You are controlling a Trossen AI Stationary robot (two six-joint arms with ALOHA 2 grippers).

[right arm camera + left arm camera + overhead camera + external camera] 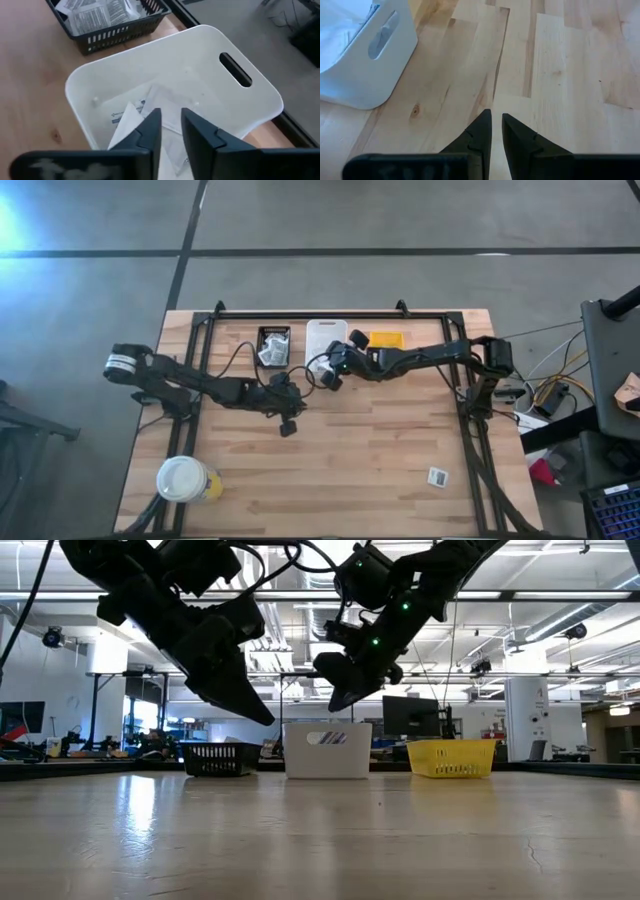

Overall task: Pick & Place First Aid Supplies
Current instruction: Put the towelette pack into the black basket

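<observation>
Below the right fingers (170,130), slightly apart, packets (135,117) inside white bin (200,55)

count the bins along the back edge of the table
3, in a row: the black bin on the left with packets in it, the white bin in the middle under the right tool, and the yellow bin on the right.
</observation>
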